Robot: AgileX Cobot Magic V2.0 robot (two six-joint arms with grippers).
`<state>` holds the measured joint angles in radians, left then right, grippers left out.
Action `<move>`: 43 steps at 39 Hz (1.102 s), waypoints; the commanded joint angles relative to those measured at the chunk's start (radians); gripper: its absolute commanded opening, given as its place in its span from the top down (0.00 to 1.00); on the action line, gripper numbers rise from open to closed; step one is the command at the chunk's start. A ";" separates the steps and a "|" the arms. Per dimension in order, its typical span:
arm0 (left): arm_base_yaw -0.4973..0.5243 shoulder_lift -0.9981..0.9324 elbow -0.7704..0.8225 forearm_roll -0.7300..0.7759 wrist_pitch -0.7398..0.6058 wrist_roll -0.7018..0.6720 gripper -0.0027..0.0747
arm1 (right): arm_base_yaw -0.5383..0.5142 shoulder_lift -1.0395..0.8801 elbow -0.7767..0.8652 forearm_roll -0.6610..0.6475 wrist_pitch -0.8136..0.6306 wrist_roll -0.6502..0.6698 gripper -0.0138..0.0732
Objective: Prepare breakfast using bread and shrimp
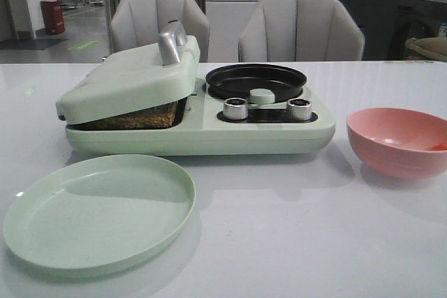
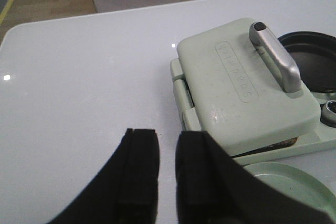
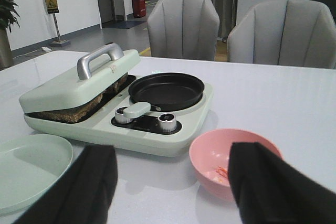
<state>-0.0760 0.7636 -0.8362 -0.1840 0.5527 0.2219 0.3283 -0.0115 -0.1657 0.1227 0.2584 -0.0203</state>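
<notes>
White table (image 1: 279, 228); left gripper (image 2: 167, 177) narrowly parted, right gripper (image 3: 170, 187) wide, both empty.

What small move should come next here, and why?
Probably the right end effector should reach for the shrimp: bread is pressed under the lid, the green plate sits bare, and shrimp lie in the pink bowl.

Browned bread (image 1: 136, 118) clamped under the lid; pinkish shrimp (image 3: 222, 172) in bowl.
</notes>
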 commanded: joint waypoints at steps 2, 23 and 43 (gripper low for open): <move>0.000 -0.152 0.129 -0.025 -0.191 -0.012 0.70 | -0.003 -0.012 -0.028 0.005 -0.093 -0.002 0.21; -0.070 -0.605 0.470 -0.045 -0.174 -0.012 0.82 | -0.003 -0.012 -0.028 0.005 -0.095 -0.002 0.21; -0.140 -0.607 0.472 -0.045 -0.196 -0.012 0.82 | -0.003 -0.012 -0.026 0.004 -0.125 -0.002 0.21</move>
<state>-0.2035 0.1457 -0.3417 -0.2120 0.4438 0.2219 0.3283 -0.0115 -0.1657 0.1227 0.2291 -0.0203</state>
